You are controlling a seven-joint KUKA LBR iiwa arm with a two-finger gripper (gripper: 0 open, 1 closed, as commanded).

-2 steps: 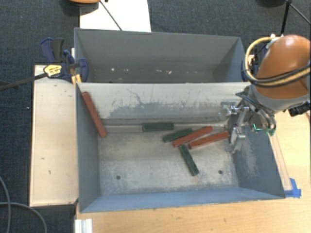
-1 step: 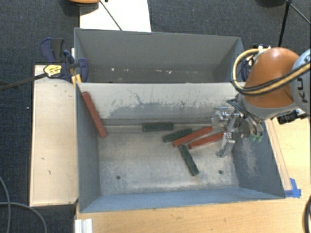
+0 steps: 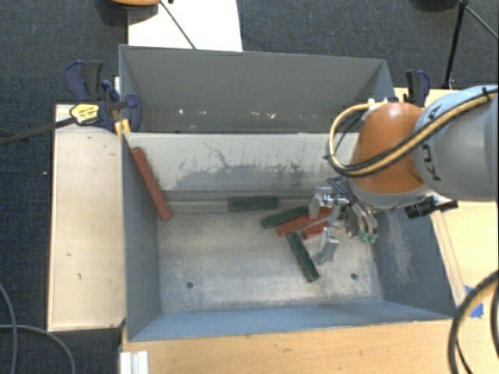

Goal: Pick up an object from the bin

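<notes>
Camera view: the gripper (image 3: 324,226) is low over the right part of the bin (image 3: 234,291), its fingers spread apart, one toward the far side and one toward the near side. The right end of a red bar (image 3: 296,227) reaches in between them, not clamped. A green bar (image 3: 281,218) lies just beyond it, and a dark green bar (image 3: 302,257) angles off to the near side. A long brown bar (image 3: 150,184) leans on the left wall, well apart.

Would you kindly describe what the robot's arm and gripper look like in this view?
The arm is a thick, rounded silver-grey link. Its wrist wears a smooth orange dome-shaped cover, with yellow and black cables looped around it. At its end sits a small gripper of bare silver metal.
</notes>
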